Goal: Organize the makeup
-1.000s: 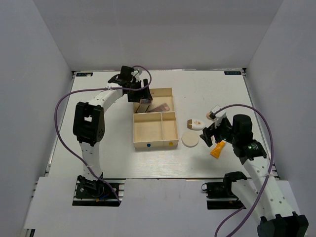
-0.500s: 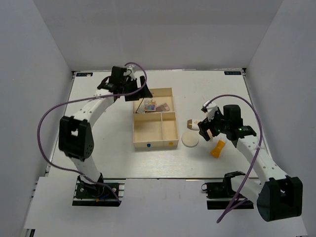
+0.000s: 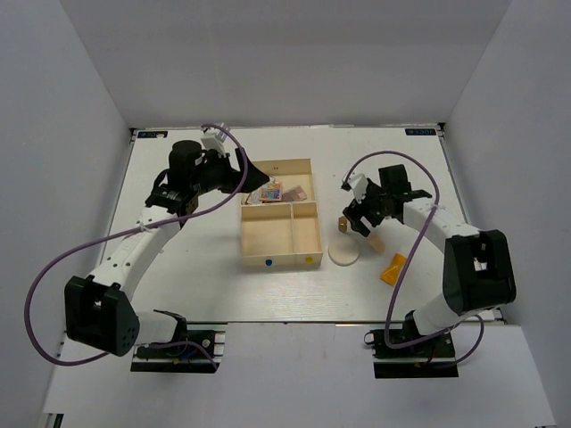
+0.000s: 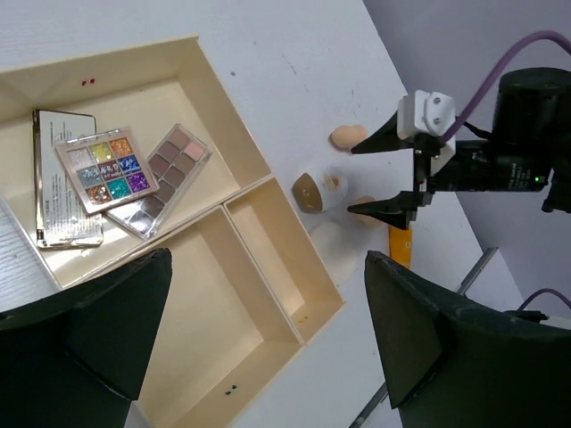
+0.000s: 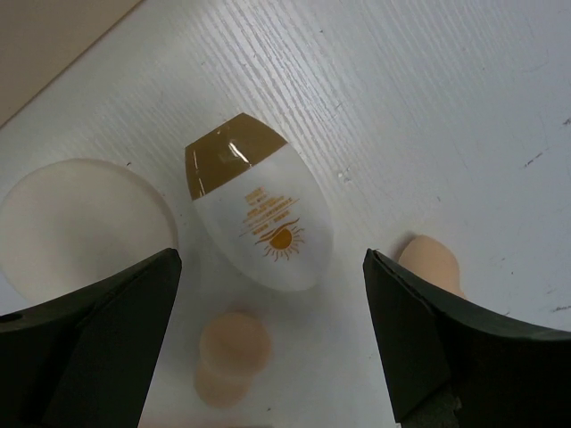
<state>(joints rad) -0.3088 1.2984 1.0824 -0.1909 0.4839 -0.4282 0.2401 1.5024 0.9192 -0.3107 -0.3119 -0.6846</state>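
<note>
The multicoloured palette (image 3: 270,191) and the brownish palette (image 3: 295,193) lie in the back compartment of the cream tray (image 3: 306,252); both show in the left wrist view (image 4: 103,168) (image 4: 171,164). My left gripper (image 3: 254,175) is open and empty above the tray's back left corner. My right gripper (image 3: 359,219) is open and empty over the white oval pad (image 5: 259,207), which has a brown cap. One peach sponge (image 5: 234,352) lies between its fingers and another (image 5: 433,264) is by the right finger. The round cream puff (image 3: 343,252) and the orange tube (image 3: 393,267) lie on the table.
The tray's two front compartments (image 4: 201,312) hold nothing. A flat card-like lid (image 4: 61,192) lies under the multicoloured palette. White walls close in the table at the back and on both sides.
My left gripper rose higher above the tray's back left corner and turned. My right gripper moved down over the white oval pad.
</note>
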